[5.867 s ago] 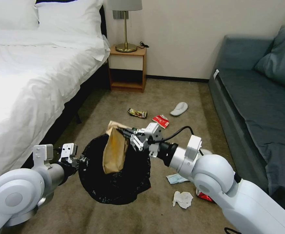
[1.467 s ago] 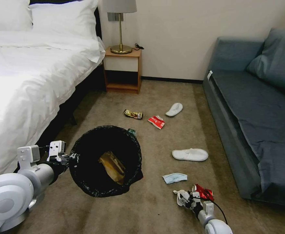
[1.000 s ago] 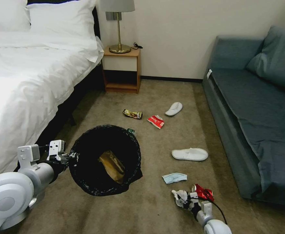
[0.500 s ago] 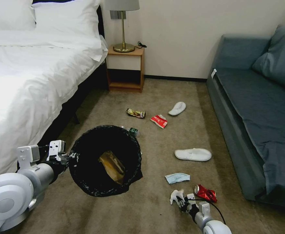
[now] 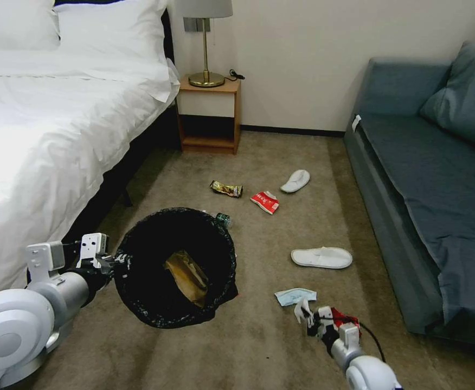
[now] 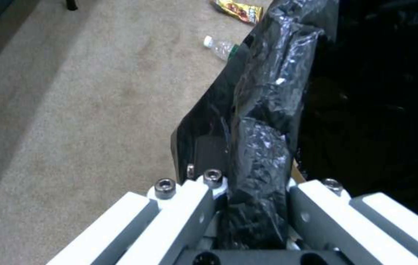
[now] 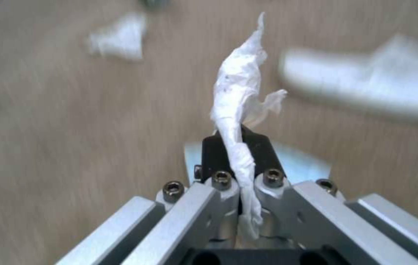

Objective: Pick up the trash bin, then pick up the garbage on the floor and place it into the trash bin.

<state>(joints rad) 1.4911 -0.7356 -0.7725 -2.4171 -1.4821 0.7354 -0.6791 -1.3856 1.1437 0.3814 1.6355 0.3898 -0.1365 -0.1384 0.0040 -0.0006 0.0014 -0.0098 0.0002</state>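
My left gripper (image 5: 119, 264) is shut on the rim of the trash bin (image 5: 140, 295) and holds it above the floor (image 5: 259, 346) at the lower left; its black bag (image 6: 263, 110) is pinched between the jaws. A tan paper bag (image 5: 186, 276) lies inside. Low at the right, my right gripper (image 5: 309, 320) is shut on a crumpled white tissue (image 7: 238, 95), lifted just off the carpet beside the blue mask (image 5: 294, 296) and the crushed red can (image 5: 351, 320).
Other garbage lies on the carpet: two white slippers (image 5: 321, 258) (image 5: 295, 180), a red wrapper (image 5: 265, 201), a gold wrapper (image 5: 226, 188), a small bottle (image 5: 221, 219). A bed (image 5: 42, 135) stands left, a nightstand (image 5: 209, 114) behind, a blue sofa (image 5: 432, 189) right.
The paper bag has dropped into the bin and the right arm has gone down to the floor. Its gripper has closed on the tissue and raised it toward the mask. The bin stays held.
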